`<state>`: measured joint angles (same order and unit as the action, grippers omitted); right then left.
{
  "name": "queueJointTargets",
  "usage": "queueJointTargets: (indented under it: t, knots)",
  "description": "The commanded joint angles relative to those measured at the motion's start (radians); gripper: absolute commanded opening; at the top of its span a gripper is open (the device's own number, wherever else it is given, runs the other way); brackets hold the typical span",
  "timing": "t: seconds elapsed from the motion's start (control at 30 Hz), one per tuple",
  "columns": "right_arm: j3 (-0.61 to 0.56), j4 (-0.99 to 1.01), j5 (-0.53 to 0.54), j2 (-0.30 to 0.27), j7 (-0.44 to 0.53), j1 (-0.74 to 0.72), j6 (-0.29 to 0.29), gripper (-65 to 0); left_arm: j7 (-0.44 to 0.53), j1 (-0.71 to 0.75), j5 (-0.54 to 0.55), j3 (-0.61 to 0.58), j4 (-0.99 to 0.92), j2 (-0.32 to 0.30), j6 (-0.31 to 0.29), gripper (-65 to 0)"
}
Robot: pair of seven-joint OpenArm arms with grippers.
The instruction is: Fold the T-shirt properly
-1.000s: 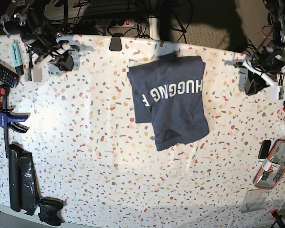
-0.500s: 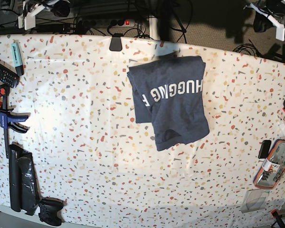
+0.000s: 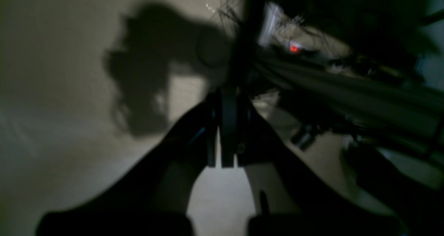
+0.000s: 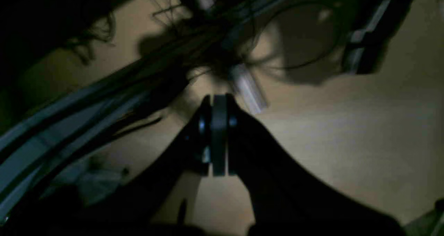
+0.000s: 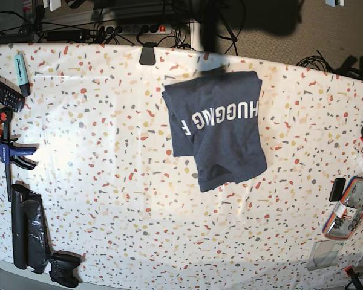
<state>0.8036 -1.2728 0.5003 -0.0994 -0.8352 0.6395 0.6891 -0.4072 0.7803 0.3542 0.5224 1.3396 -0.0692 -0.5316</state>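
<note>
The navy T-shirt lies folded into a compact block on the speckled table, right of centre near the far edge, white lettering facing up. Both arms are out of the base view. In the left wrist view my left gripper is shut and empty, seen against beige floor and dark cables. In the right wrist view my right gripper is shut and empty, also above floor and cables. Neither wrist view shows the shirt.
On the table's left edge lie a remote, a teal marker, a blue clamp, a black bundle and a game controller. At the right edge lie a clear pouch and a small black item.
Both arms have pulled back from the table's far corners and left the base view. The T-shirt has not moved.
</note>
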Motion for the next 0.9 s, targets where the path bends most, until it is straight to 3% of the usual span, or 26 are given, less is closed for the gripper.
queueJointTargets:
  t: [0.0, 0.23, 0.33, 0.43, 0.67, 0.87]
  knots:
    - [0.005, 0.052, -0.014, -0.032, 0.032, -0.008, 0.009, -65.0, 0.034, -0.01, -0.015, 0.006, -0.059, -0.012, -0.005, -65.0]
    - [-0.001, 0.48, -0.201, -0.191, 0.229, -0.172, 0.009, -65.0, 0.201, -0.237, -0.224, 0.006, -0.54, -0.019, -0.004, -65.0]
    - [-0.052, 0.59, -0.294, -0.217, 0.303, -0.233, 0.009, -65.0, 0.203, -0.317, -0.262, 0.006, -0.655, -0.019, -0.004, -65.0]
    - [-0.176, 0.656, -0.37, -0.222, 0.367, -0.277, 0.009, -65.0, 0.204, -0.377, -0.303, 0.006, -0.728, -0.014, -0.004, -65.0]
    - [-0.523, 0.71, -0.269, -0.208, 0.383, -0.349, -0.014, -65.0, 0.226, -0.458, -0.306, 0.006, -0.827, -0.011, -0.004, -65.0]
    - [-0.694, 0.71, -0.159, -0.208, 0.363, -0.379, -0.071, -65.0, 0.226, -0.48, -0.306, 0.006, -0.849, 0.011, -0.004, -65.0]
